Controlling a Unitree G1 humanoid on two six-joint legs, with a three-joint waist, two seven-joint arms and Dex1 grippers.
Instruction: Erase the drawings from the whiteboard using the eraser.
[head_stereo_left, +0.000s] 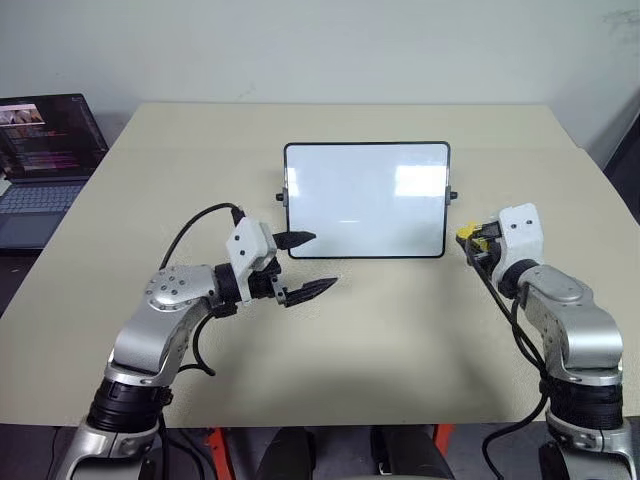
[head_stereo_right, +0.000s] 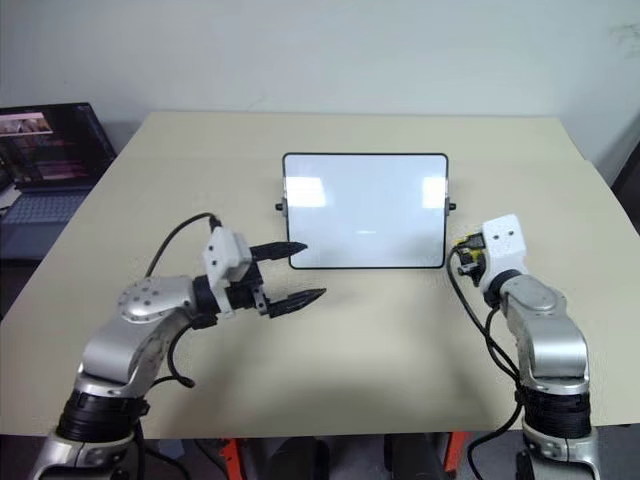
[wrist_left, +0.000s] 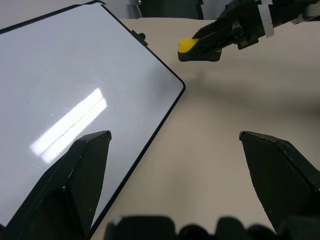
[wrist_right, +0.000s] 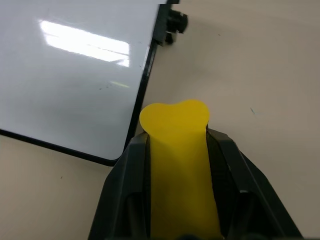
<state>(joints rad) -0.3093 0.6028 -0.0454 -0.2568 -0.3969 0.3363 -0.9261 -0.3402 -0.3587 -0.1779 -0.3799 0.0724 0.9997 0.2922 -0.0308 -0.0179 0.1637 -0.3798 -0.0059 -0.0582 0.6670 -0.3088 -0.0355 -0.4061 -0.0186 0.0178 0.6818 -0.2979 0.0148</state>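
Our right gripper (wrist_right: 177, 145) pinches the eraser (wrist_right: 176, 150) just beside the whiteboard (head_stereo_left: 365, 200), while our left gripper (head_stereo_left: 305, 265) hovers near it, jaws spread.

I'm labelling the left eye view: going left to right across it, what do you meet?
Laptop → left hand → whiteboard → eraser in the right hand.

The laptop (head_stereo_left: 45, 165) is cut off by the picture's left edge. Much of the eraser (wrist_right: 177, 165) is hidden between the right gripper's (wrist_right: 175, 137) fingers. The whiteboard (wrist_left: 75, 95) runs past the wrist picture's edge.
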